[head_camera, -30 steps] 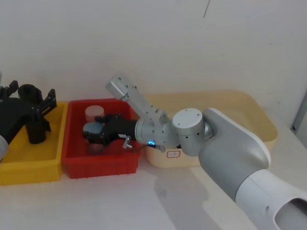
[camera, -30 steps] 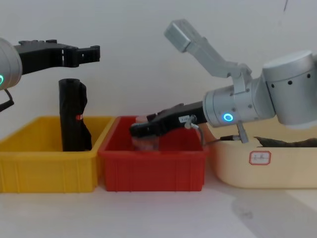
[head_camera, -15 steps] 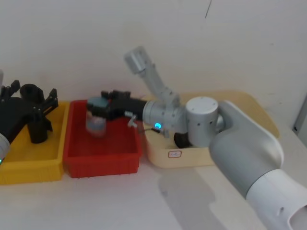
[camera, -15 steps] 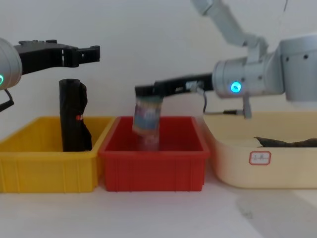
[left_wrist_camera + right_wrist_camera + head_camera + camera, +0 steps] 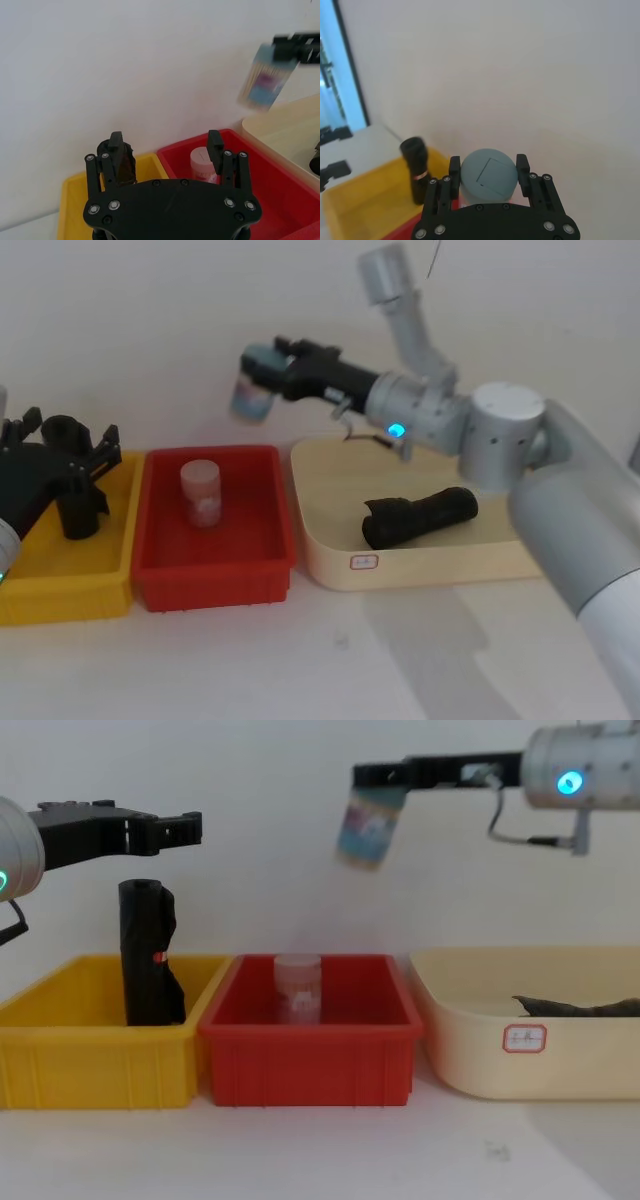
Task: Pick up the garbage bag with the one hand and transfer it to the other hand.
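- Head view first: I see the garbage bag (image 5: 420, 517) lying on its side in the cream tray (image 5: 400, 570), which sits toward the right end of the bench (image 5: 330, 660), near the back edge by the wall. No gripper touches it.
- From the chest view, the bag (image 5: 575, 1008) shows just above the tray's rim (image 5: 470, 955), low and flat.
- The other hand (image 5: 262, 365) is raised high, above the back edge of the red bin (image 5: 210, 580). Its fingers are clamped on a grey-lidded jar (image 5: 252, 390), not on the bag.
- In the right wrist view, I see that gripper (image 5: 487, 162) with one finger pressed to each side of the jar's round lid (image 5: 487, 176).
- The chest view puts the jar (image 5: 367, 825) hanging tilted under the gripper (image 5: 375, 775), well above the bins.
- A second, pale jar (image 5: 200, 490) stands upright inside the red bin, in the middle of the row.
- The one hand (image 5: 68, 430) hovers over the yellow bin (image 5: 60, 590) at the bench's left end, fingers spread apart and holding nothing.
- A slim black roll (image 5: 145, 960) with a small red mark stands upright in the yellow bin, just below that gripper (image 5: 190, 825).
- In the left wrist view, the roll's top (image 5: 120, 155) sits beside one finger (image 5: 116, 145) of the spread pair; I cannot tell whether they touch.
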Tool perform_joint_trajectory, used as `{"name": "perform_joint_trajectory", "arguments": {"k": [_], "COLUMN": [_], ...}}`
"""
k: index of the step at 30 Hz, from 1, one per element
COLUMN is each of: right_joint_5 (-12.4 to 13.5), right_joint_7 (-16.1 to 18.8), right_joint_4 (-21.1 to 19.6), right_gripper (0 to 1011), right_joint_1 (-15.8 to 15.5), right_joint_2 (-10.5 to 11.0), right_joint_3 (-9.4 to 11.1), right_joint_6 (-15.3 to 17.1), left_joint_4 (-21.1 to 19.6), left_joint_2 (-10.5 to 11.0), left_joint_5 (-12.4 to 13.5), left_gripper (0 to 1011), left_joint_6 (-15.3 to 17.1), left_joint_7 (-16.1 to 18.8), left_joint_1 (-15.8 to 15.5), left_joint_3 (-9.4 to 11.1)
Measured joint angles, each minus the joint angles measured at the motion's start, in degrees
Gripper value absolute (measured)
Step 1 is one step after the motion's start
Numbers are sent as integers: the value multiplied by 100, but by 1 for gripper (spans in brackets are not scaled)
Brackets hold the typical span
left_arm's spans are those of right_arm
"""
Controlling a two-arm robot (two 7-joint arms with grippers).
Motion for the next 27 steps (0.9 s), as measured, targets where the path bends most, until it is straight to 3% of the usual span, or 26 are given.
{"name": "perform_joint_trajectory", "arguments": {"k": [10, 17, 27], "right_joint_5": [188, 274, 458], "right_joint_7": [-12, 32, 71], "right_joint_4": [-281, -385, -621], "right_gripper": [660, 666, 959], "right_joint_1": [-89, -295, -634], "right_joint_2": [498, 789, 1065], "right_joint_3": [361, 487, 699], "right_joint_6": [-24, -52, -264], "left_joint_4": [0, 0, 0], "left_joint_2": [0, 0, 0], "left_joint_5": [0, -1, -1], "left_gripper": [1001, 1001, 1001], "left_joint_6": [0, 0, 0], "left_joint_7": [0, 0, 0], "left_joint_1": [0, 0, 0], "left_joint_3": [0, 0, 0]}}
